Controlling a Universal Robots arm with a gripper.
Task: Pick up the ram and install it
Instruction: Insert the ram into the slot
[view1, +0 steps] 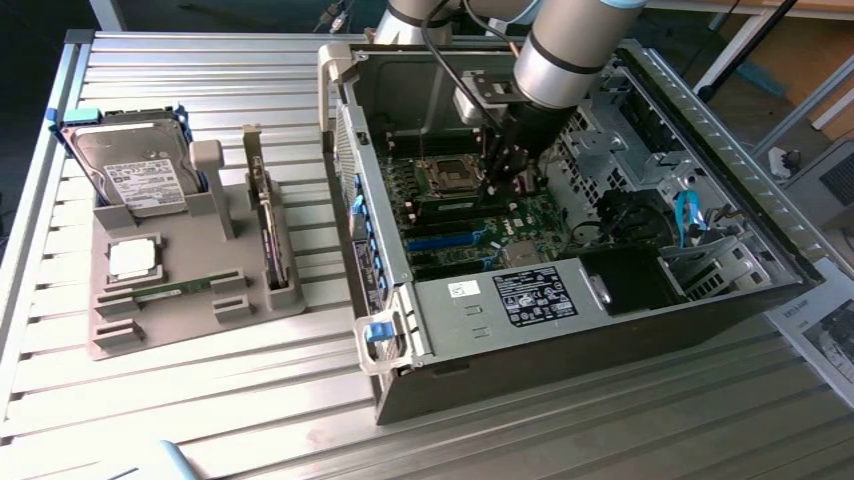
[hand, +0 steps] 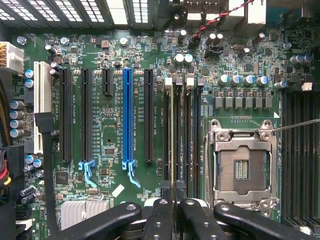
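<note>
Here, ram (hand: 172, 140) edge-on amid close slots (hand: 187, 135)

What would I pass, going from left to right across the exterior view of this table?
A hard drive → upright expansion card → computer case wall → gripper, shut on the ram → blue cable.

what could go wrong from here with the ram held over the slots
1. The gripper holds the ram edge-on over the memory slots, which sit close side by side; a slight sideways offset could land it on a slot wall or in the wrong slot.
2. The empty processor socket lies bare right beside the slots; a slipped stick could hit its contacts.
3. Capacitors stand just past one end of the slots; a tilted stick might knock them.
</note>
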